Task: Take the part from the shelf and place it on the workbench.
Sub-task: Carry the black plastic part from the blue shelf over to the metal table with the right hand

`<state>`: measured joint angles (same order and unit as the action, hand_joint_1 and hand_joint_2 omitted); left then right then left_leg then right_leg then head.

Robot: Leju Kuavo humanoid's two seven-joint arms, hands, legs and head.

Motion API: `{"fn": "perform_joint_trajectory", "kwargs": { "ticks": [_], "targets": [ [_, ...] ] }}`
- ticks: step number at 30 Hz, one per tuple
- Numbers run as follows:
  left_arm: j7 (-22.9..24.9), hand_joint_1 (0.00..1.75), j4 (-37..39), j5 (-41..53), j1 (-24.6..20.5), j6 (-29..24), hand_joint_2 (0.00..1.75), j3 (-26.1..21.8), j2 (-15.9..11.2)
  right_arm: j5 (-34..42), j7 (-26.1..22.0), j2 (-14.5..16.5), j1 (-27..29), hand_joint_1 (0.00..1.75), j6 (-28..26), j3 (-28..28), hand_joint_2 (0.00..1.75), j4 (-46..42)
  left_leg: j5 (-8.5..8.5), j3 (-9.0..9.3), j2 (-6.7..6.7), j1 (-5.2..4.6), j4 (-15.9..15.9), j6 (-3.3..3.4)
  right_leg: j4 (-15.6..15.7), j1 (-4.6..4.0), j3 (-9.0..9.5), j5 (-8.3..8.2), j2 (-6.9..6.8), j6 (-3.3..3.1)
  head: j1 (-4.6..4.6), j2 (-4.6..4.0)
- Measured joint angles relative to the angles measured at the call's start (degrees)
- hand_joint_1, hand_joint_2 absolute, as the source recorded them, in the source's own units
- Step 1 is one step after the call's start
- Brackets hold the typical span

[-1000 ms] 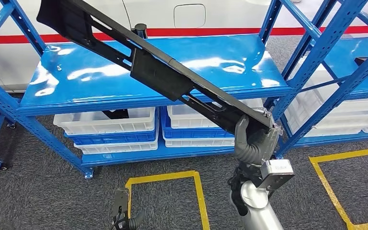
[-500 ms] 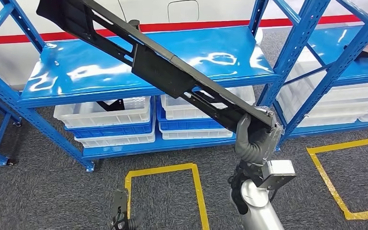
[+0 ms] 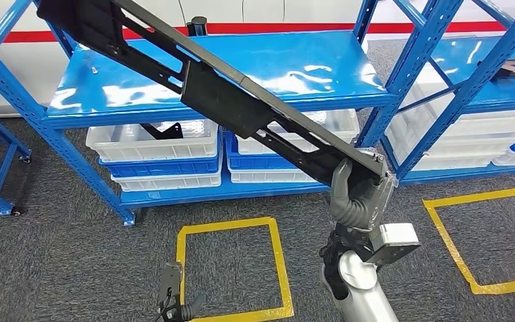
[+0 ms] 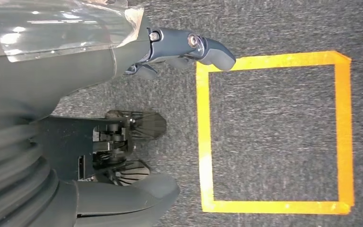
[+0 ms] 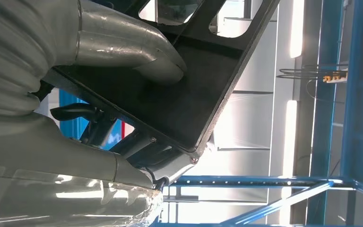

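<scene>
The blue shelf (image 3: 194, 74) is standing across the far side of the head view, its glossy upper deck lying bare under reflections, with a second blue rack (image 3: 483, 74) adjoining on the right. White bins (image 3: 154, 144) are sitting stacked on the lower deck of the shelf.

The part (image 3: 221, 100), a long black flat panel with cut-outs, is being held in the air in front of the shelf, slanting from high at the upper left down to the lower right. It is lying clear of the shelf deck and is resting on nothing but the hand.

The right hand (image 3: 355, 198) is gripping the part's lower end, its fingers wrapping the edge from below; in the right wrist view the thumb (image 5: 137, 52) is pressing on the panel's flat face (image 5: 194, 94).

Yellow tape squares (image 3: 231, 268) are marking the grey carpet (image 3: 60, 268) below.

The left hand (image 4: 189, 47) is hanging over the carpet, holding nothing, its fingers loosely curled but apart.
</scene>
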<state>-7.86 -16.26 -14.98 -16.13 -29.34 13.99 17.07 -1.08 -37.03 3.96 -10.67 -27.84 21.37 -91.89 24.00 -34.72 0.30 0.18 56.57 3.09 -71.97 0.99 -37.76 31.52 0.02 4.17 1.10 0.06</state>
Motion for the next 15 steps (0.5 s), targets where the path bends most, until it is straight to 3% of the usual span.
{"fn": "perform_joint_trajectory", "kwargs": {
  "ticks": [1, 3, 5, 7, 8, 9, 11, 13, 14, 15],
  "targets": [
    [0.1, 0.00, 0.0, 0.3, 0.0, 0.0, 1.75, 0.1, 0.0, -0.1, 0.0, 0.0, 0.0, 1.75, 0.1, 0.0, 1.75, 0.0, -0.40, -0.49, -0.18, 0.04, 0.1, -0.28, 4.0, 0.18, 2.92, -1.25, 0.20, 0.46, 0.02, 0.00],
    [0.4, 0.00, 0.0, 0.9, -0.1, -0.2, 1.75, 0.5, 0.0, -0.4, 0.0, 0.0, -0.2, 1.75, 0.2, 0.0, 1.75, 0.0, -1.15, -1.32, -0.60, -0.14, 0.3, -0.95, 12.6, 0.34, 8.87, -2.08, 1.24, 0.42, -0.07, 0.01],
    [0.6, 0.00, 0.0, 1.2, -0.2, -0.3, 1.75, 0.9, 0.0, -0.7, 0.0, 0.0, -0.3, 1.75, 0.3, 0.0, 1.75, 0.1, -1.93, -1.82, -0.99, -0.40, 0.5, -1.51, 16.0, 0.15, 10.94, -1.49, 1.84, -0.24, -0.18, 0.01],
    [0.7, 0.00, 0.0, 1.4, -0.2, -0.4, 1.75, 1.2, -0.1, -0.8, 0.0, 0.1, -0.3, 1.75, 0.4, 0.0, 1.75, 0.2, -2.36, -2.25, -1.46, -0.32, 0.6, -2.02, 16.0, 0.35, 10.46, -1.78, 1.24, -1.02, -0.23, 0.00],
    [0.8, 0.00, 0.0, 1.4, -0.2, -0.4, 1.75, 1.3, -0.2, -0.9, 0.0, 0.2, -0.4, 1.75, 0.5, 0.0, 1.75, 0.3, -1.64, -2.77, -1.48, -0.21, 1.4, -2.27, 16.0, 0.52, 10.23, -2.08, 0.90, -1.65, -0.32, 0.00],
    [0.9, 0.00, 0.0, 1.5, -0.2, -0.4, 1.75, 1.3, -0.3, -0.9, 0.0, 0.3, -0.4, 1.75, 0.5, 0.0, 1.75, 0.3, -0.12, -3.68, -1.38, -0.11, 3.2, -2.56, 16.0, 0.72, 9.93, -2.41, 0.53, -2.30, -0.39, 0.00],
    [0.9, 0.00, 0.0, 1.5, -0.2, -0.5, 1.75, 1.4, -0.3, -0.9, 0.0, 0.4, -0.5, 1.75, 0.6, 0.0, 1.75, 0.4, 4.49, -6.64, -0.94, 0.04, 10.4, -3.08, 16.0, 0.65, 9.20, -2.96, -0.16, -3.29, -0.54, -0.01],
    [1.0, 0.00, 0.0, 1.5, -0.1, -0.5, 1.75, 1.6, -0.4, -0.9, 0.0, 0.4, -0.5, 1.75, 0.6, 0.0, 1.75, 0.5, 7.10, -8.95, -0.73, 0.14, 17.2, -3.42, 15.9, 0.43, 8.61, -3.34, -0.94, -3.59, -0.55, -0.01],
    [1.0, 0.00, 0.0, 1.5, -0.1, -0.5, 1.75, 1.6, -0.4, -0.9, 0.0, 0.4, -0.5, 1.75, 0.6, 0.0, 1.75, 0.6, 6.74, -8.64, -0.61, 0.20, 17.7, -3.45, 15.8, 0.36, 8.45, -3.43, -1.33, -3.62, -0.55, 0.00],
    [1.0, 0.00, 0.0, 1.5, -0.1, -0.5, 1.75, 1.6, -0.4, -0.9, 0.0, 0.4, -0.5, 1.75, 0.7, 0.0, 1.75, 0.7, 5.41, -7.05, -0.41, 0.27, 15.7, -3.39, 15.8, 0.33, 8.38, -3.48, -1.70, -3.61, -0.55, 0.00]
  ]
}}
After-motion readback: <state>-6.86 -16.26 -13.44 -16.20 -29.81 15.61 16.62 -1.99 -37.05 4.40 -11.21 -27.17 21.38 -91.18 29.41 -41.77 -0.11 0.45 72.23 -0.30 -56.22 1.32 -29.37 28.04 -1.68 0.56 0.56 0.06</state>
